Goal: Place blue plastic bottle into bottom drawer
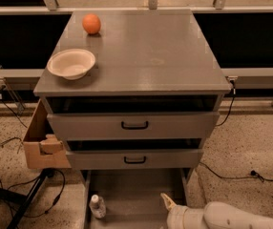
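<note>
The blue plastic bottle [97,207], clear with a white cap, rests inside the bottom drawer [131,192] near its left wall, with its cap toward the cabinet. The bottom drawer is pulled out below the two handled drawers. My gripper [164,213] is at the frame's bottom edge over the right part of the drawer floor, to the right of the bottle and apart from it. It is open and empty. One pale fingertip [166,200] shows; the other is cut off by the frame's edge. My white arm [232,217] comes in from the lower right.
On the grey cabinet top [146,51] sit a white bowl [71,63] and an orange [91,23]. A cardboard box [42,144] stands left of the cabinet. Cables and a black stand leg [29,199] lie on the floor at left; another cable [232,173] at right.
</note>
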{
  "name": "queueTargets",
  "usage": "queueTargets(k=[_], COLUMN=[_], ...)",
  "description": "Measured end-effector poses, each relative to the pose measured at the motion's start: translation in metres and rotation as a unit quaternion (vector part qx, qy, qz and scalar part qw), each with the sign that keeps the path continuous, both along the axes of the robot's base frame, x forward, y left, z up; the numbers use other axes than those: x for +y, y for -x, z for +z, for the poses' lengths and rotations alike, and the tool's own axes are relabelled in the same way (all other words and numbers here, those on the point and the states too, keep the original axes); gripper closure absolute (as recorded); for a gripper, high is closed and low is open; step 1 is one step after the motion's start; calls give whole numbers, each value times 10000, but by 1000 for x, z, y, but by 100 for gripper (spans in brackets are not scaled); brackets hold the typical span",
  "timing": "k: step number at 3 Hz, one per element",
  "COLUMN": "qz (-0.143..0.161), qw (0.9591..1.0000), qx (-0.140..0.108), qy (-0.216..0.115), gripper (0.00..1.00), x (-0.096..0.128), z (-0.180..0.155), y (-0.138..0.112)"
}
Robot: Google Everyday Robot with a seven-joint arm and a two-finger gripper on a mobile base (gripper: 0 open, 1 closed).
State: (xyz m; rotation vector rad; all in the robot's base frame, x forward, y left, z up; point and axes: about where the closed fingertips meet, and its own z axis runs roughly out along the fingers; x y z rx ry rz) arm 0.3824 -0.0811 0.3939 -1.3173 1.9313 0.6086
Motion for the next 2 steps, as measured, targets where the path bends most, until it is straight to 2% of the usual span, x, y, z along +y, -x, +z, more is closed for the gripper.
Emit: queueTargets(k=[1,2], qz=[-922,-2468], qw=[9849,9370], qx=[900,1133], qy=[1157,2199], gripper=[0,0], x=[-31,-96], z=[4,37], y=[21,27])
